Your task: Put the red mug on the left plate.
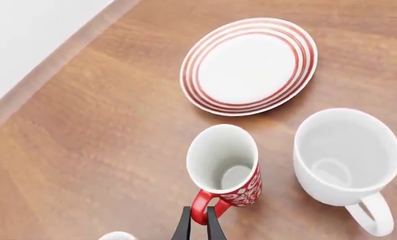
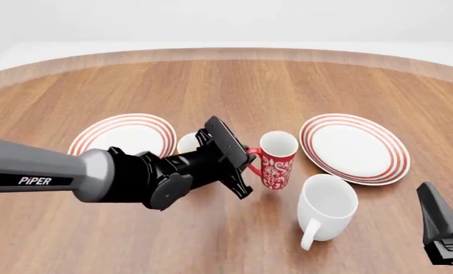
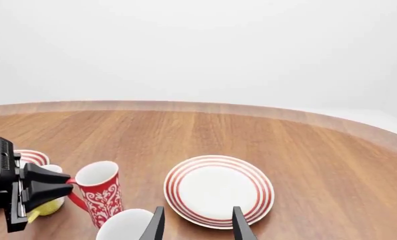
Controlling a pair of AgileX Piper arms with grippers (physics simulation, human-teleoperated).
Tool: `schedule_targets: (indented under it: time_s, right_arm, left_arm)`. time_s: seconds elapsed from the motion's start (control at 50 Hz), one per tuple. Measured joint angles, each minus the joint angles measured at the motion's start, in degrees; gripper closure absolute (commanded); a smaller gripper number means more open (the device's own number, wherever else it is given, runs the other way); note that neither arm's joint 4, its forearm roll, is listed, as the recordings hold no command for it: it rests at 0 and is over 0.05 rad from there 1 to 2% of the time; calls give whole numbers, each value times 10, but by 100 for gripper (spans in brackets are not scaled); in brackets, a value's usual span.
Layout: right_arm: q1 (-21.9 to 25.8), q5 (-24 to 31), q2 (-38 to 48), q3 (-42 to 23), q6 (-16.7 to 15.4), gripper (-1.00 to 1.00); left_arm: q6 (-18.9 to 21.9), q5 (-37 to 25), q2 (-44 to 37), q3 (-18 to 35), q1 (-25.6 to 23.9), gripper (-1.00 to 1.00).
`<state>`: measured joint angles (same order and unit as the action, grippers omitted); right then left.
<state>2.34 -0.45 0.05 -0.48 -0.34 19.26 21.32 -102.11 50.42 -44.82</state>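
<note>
- While the tall red floral-patterned mug (image 2: 276,159) stands upright on the brown wooden bench (image 2: 234,85), its red handle (image 1: 202,206) is pinched between the clenched fingers (image 1: 183,227) of the left gripper (image 1: 197,225).
- The mug is found near the bench's centre, with the left white red-ringed plate (image 2: 124,135) at about nine o'clock from it, partly hidden by the black arm.
- The large plain white mug (image 2: 326,206) stands close by at five o'clock, and the identical right plate (image 2: 354,148) at three o'clock.
- A small yellow mug (image 3: 45,206) is glimpsed between the red mug and the left plate; it could be struck if the carry is kept low.
- Because only the thin handle is held, the mug may swing or slip once lifted.
- The right gripper (image 3: 197,222) is held released and idle, well apart.
</note>
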Motion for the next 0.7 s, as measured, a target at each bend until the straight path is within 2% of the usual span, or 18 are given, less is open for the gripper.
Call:
schedule_targets:
  time_s: [0.7]
  right_arm:
    - [4,3,0,-2,-4,-100]
  left_arm:
    - [-15,-12,68,-16,0,100]
